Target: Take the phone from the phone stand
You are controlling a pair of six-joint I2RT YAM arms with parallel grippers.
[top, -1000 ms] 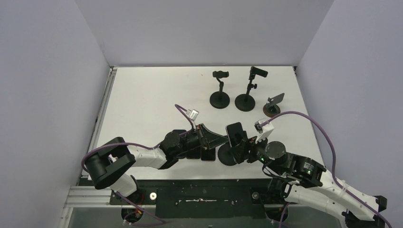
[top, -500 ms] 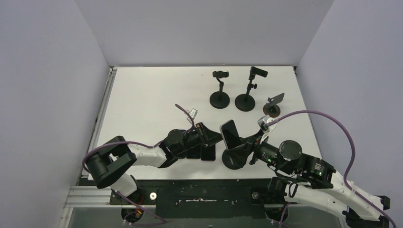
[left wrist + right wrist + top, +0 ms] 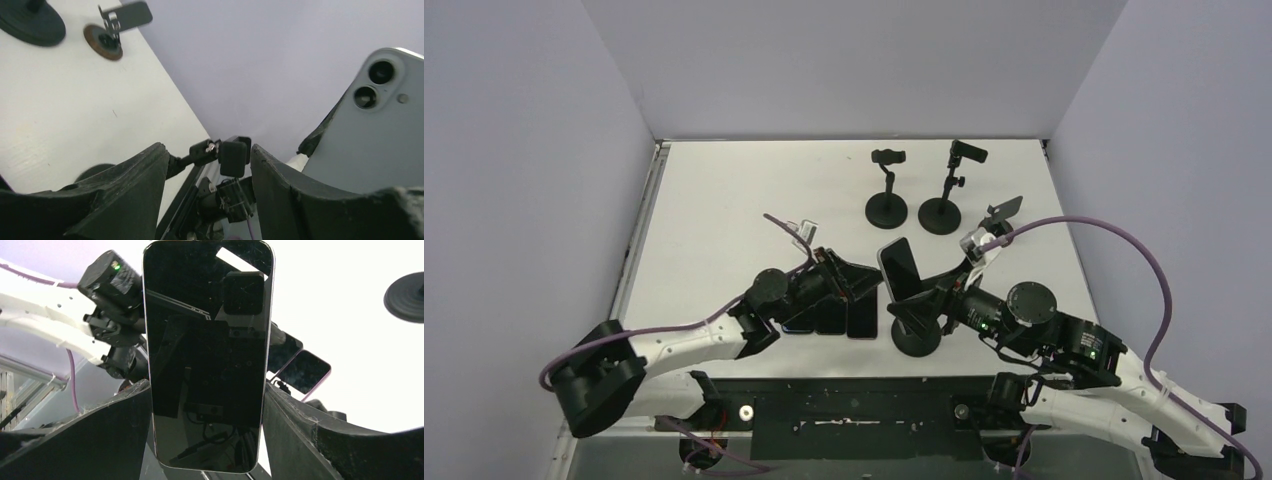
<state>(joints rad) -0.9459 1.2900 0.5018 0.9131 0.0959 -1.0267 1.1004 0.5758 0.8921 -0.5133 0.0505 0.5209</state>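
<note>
My right gripper (image 3: 914,298) is shut on the phone (image 3: 898,262), its jaws pressing the two long edges. In the right wrist view the phone (image 3: 207,355) shows its black screen upright between my fingers (image 3: 115,435). The phone is lifted clear of the phone stand, whose black round base (image 3: 916,338) sits on the table under my right wrist. My left gripper (image 3: 856,283) is open beside it, holding nothing. In the left wrist view the stand's black clamp head (image 3: 233,157) sits beyond my open gripper (image 3: 207,172), with the phone's pale back (image 3: 370,135) at the right.
Several dark phones (image 3: 834,318) lie flat on the table under my left gripper. Two black stands (image 3: 887,188) (image 3: 944,190) with round bases and a small brown-based stand (image 3: 1002,215) are at the back. The white walls close in the table on three sides.
My left gripper has opened and drawn back from the stand. My right gripper has carried the phone up and to the left, away from the stand.
</note>
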